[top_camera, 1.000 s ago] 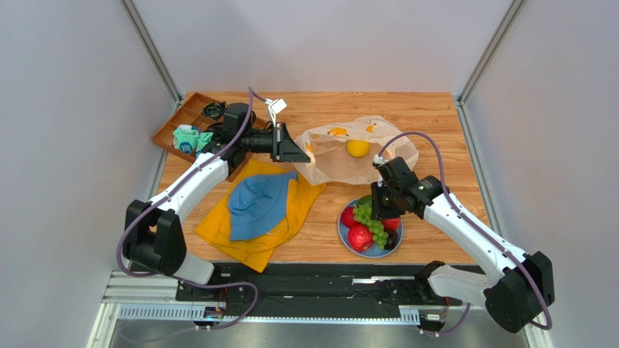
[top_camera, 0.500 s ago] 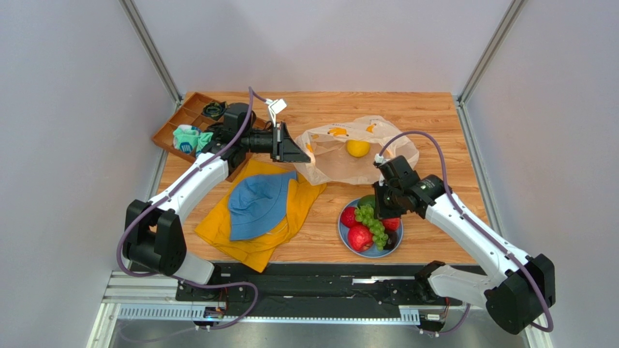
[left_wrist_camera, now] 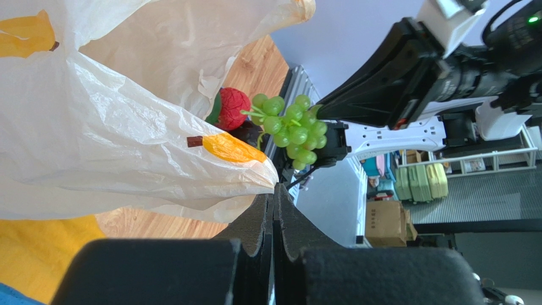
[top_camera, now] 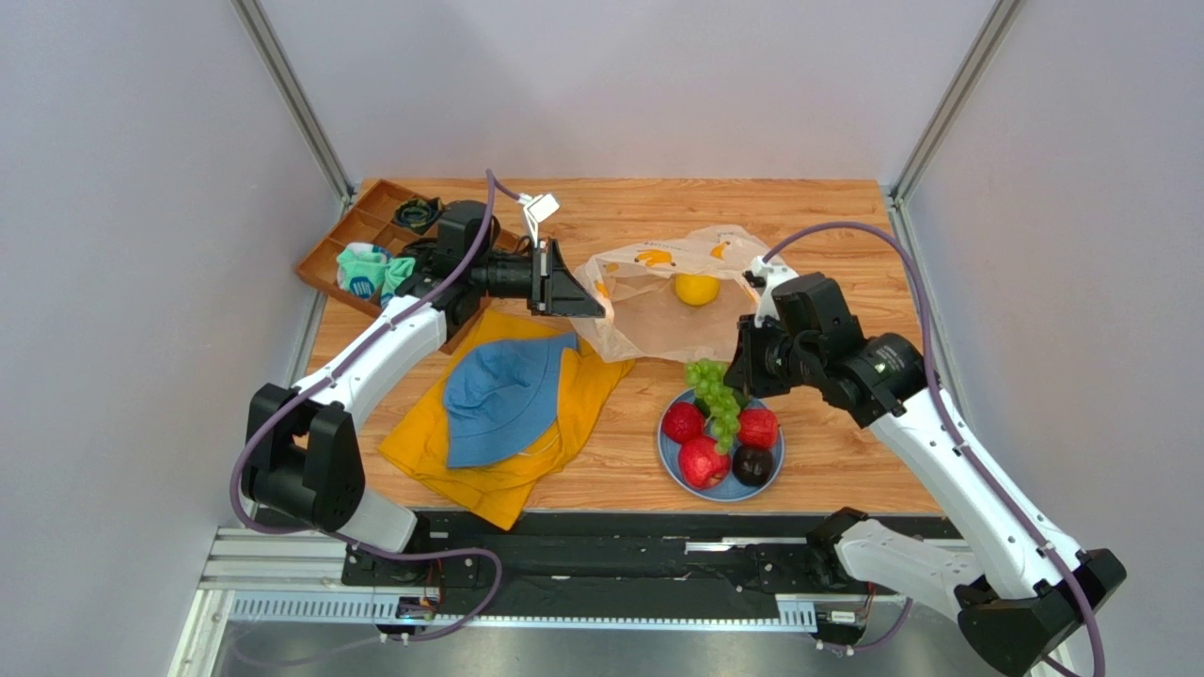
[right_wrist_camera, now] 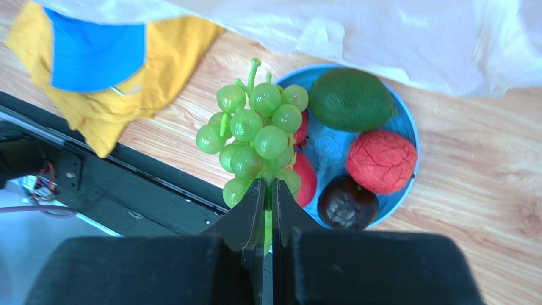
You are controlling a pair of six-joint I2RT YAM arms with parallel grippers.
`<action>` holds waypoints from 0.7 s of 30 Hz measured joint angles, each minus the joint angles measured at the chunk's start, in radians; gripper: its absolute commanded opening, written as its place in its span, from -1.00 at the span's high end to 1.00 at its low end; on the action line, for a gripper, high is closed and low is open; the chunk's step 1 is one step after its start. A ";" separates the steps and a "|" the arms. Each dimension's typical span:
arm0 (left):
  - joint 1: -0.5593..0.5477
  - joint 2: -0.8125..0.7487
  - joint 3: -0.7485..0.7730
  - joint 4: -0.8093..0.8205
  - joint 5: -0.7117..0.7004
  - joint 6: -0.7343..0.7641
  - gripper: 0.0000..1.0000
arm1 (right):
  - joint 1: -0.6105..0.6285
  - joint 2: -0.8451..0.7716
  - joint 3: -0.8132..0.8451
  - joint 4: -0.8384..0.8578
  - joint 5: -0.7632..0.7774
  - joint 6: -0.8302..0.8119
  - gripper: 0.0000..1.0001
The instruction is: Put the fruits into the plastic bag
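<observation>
Inside plastic bag [top_camera: 647, 329], one lemon [top_camera: 694, 289]

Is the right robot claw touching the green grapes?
Touching. The right wrist view shows the right gripper pinched shut on the grape bunch.

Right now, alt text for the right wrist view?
Closed black jaws hold a green grape bunch by one end above a round blue plate carrying a green oval fruit, three red round fruits and a dark purple plum-like fruit. A crinkly translucent white plastic bag fills the top; a yellow cloth with a blue hat lies upper left.
</observation>
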 measured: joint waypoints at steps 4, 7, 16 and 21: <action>0.000 0.000 0.010 -0.034 -0.007 0.025 1.00 | 0.000 0.036 0.107 -0.003 0.002 0.005 0.99; 0.001 0.000 0.027 -0.061 -0.009 0.045 1.00 | -0.002 0.063 0.183 0.022 0.006 0.019 1.00; 0.002 -0.001 0.038 -0.116 -0.031 0.091 1.00 | -0.021 0.113 0.231 0.117 -0.032 0.066 1.00; 0.003 -0.001 0.052 -0.140 -0.034 0.108 1.00 | -0.077 0.142 0.244 0.124 -0.066 0.084 1.00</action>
